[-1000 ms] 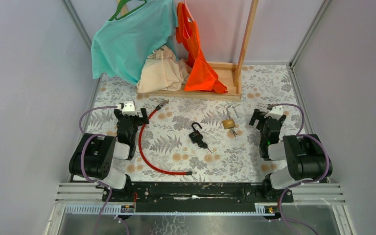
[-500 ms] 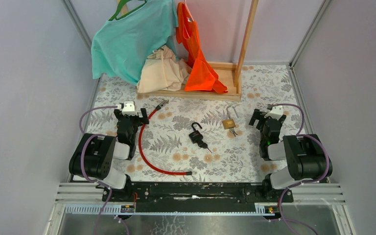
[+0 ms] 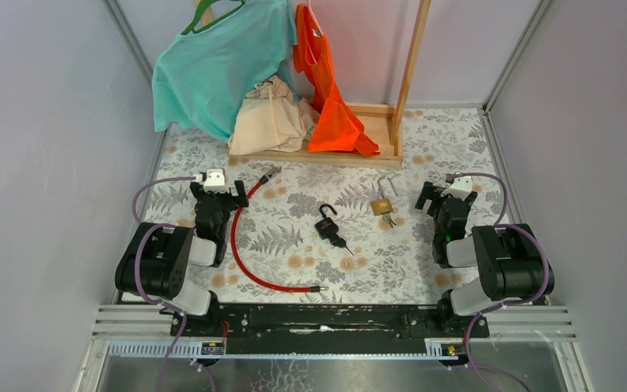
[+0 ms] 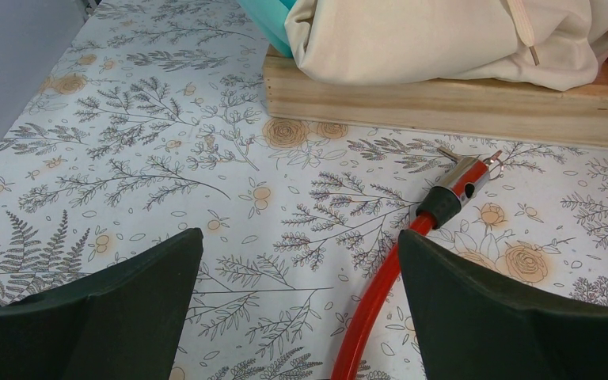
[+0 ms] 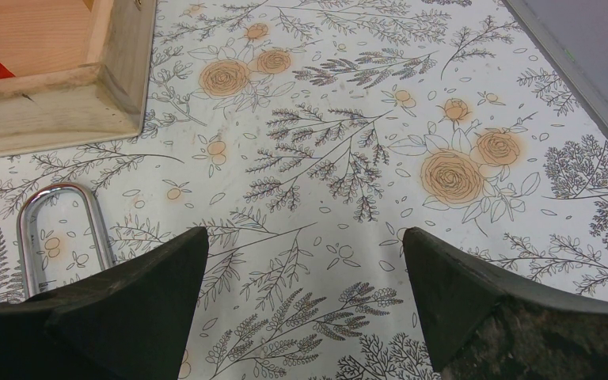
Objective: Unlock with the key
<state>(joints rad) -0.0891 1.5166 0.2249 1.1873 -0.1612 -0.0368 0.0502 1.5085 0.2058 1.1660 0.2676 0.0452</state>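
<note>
A small black padlock [image 3: 324, 222] lies near the middle of the floral-patterned desk [image 3: 433, 143], its shackle pointing to the far side and a small key [image 3: 342, 242] sticking out of its near end. To its right, apart from it, lies a brass padlock with a long silver shackle [image 3: 381, 204]; a small bunch of silver keys [image 3: 389, 220] rests just beside its body. The right wrist view catches only the loop of that shackle [image 5: 57, 229] at the left edge.

The left gripper [image 3: 215, 189] rests low at the left side of the desk, its jaws spread wide and holding nothing. Its wrist view shows desk and a red cable between them [image 4: 299, 241]. The red coated cable with metal ends [image 3: 233, 237] curves along the desk beside this arm; one silver tip [image 4: 465, 179] lies ahead of the right-hand jaw, and the cable passes just inside it.

The right gripper [image 3: 446, 192] sits low at the right side, to the right of the brass padlock and well apart from the black one. Its jaws are also wide open and empty [image 5: 305, 237].

At the far side stands a wooden rack [image 3: 318, 155] carrying a teal T-shirt [image 3: 212, 73], an orange vest [image 3: 331, 114] and a cream cloth bag [image 3: 273, 121].
</note>
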